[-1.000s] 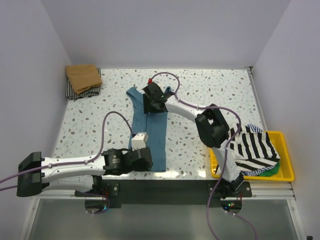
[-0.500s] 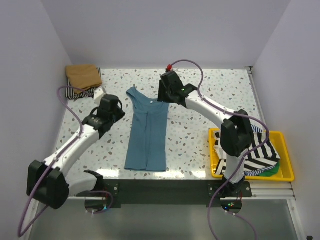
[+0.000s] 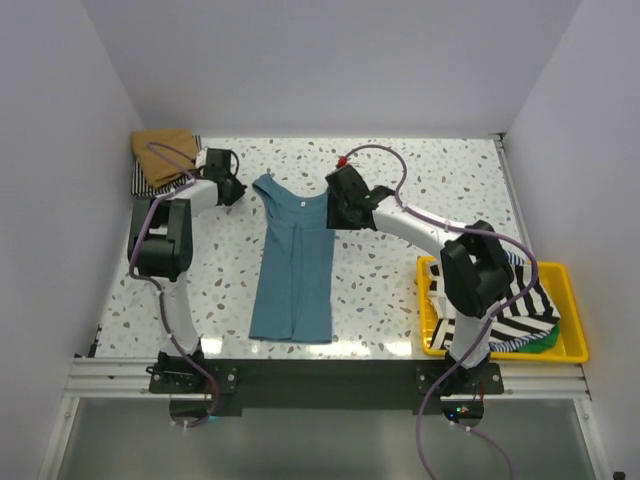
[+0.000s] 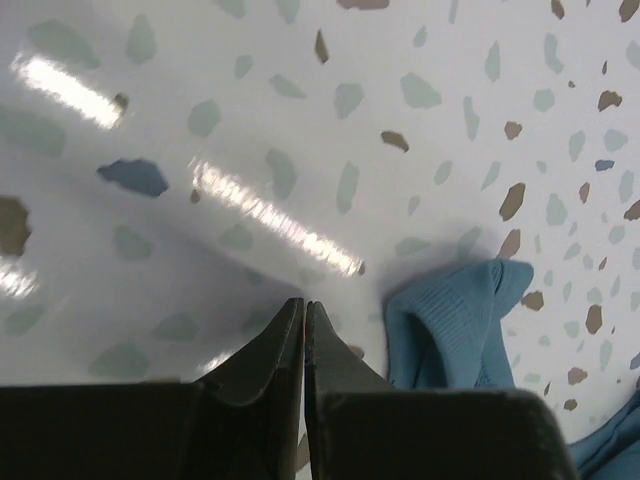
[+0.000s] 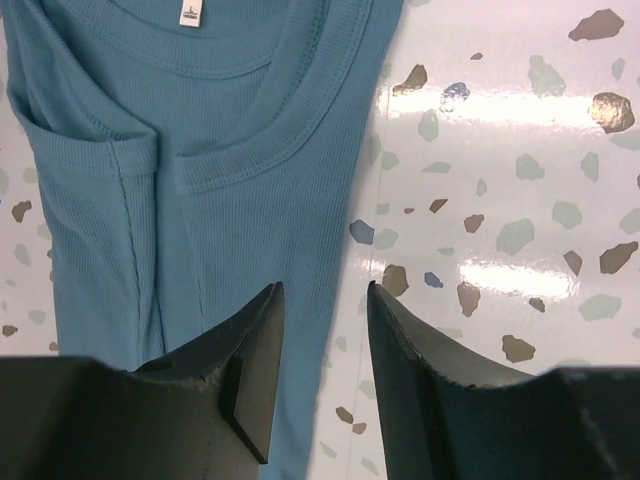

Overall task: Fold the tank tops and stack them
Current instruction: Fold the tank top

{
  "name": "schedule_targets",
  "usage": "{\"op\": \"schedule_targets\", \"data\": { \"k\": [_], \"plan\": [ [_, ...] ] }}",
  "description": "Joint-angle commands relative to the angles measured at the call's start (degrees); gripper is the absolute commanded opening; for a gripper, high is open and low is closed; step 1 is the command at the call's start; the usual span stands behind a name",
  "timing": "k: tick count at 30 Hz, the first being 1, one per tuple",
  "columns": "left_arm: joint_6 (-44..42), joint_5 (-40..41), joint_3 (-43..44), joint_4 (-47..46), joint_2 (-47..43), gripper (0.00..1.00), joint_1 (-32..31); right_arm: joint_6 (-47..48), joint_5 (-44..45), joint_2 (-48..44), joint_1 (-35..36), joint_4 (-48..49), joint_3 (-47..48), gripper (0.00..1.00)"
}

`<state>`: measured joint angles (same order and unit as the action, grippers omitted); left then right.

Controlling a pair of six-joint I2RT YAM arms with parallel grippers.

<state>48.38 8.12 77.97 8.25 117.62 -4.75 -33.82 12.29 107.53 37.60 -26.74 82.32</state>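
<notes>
A teal-blue tank top [image 3: 293, 265] lies flat on the speckled table, folded lengthwise into a narrow strip with its neck at the far end. My left gripper [image 4: 303, 302] is shut on nothing, low over bare table just left of the top's shoulder strap [image 4: 450, 325]; in the overhead view the left gripper [image 3: 234, 190] sits beside the top's far left corner. My right gripper [image 5: 323, 285] is open, with one finger over the teal cloth [image 5: 200, 200] and the other over the table, astride the top's right edge near the neckline. From above, the right gripper [image 3: 338, 210] is at the far right corner.
A tan-brown tank top [image 3: 165, 150] lies folded on a black-and-white striped one [image 3: 158, 184] in the back left corner. At the right front stands a yellow tray [image 3: 572, 300] holding striped tops [image 3: 515, 300] and a green one [image 3: 541, 344]. Walls close in on three sides.
My left arm swung from the front of the table to the back left beside the strap, and its jaws shut. The right gripper shifted slightly at the neck end and narrowed its opening.
</notes>
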Motion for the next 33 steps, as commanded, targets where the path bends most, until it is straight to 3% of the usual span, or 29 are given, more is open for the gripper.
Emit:
{"op": "schedule_targets", "data": {
  "k": [1,6,10,26,29,33],
  "plan": [
    [-2.24,-2.49,8.14,-2.98,4.88,0.09,0.54,-0.63,-1.48,-4.25,0.19,3.36,-1.37,0.42],
    [-2.68,-4.95,13.69,-4.11,10.34,0.1,0.62,-0.28,-1.48,-4.61,0.19,3.98,-2.25,0.42],
    [-2.94,-8.9,13.96,-9.63,10.43,0.1,0.27,-0.28,-1.57,-4.34,0.28,4.77,-2.26,0.42],
    [-2.59,-14.53,18.7,-10.8,11.22,0.08,-2.63,0.07,-1.22,0.05,0.1,3.8,2.49,0.42],
    [-2.85,-12.09,18.71,-8.79,10.0,0.09,-2.54,1.56,-2.01,0.32,0.45,5.12,3.45,0.45],
    [-2.07,-0.24,17.04,-0.09,5.7,0.1,-0.88,6.66,0.0,3.47,3.26,4.43,9.24,0.49]
  ]
}}
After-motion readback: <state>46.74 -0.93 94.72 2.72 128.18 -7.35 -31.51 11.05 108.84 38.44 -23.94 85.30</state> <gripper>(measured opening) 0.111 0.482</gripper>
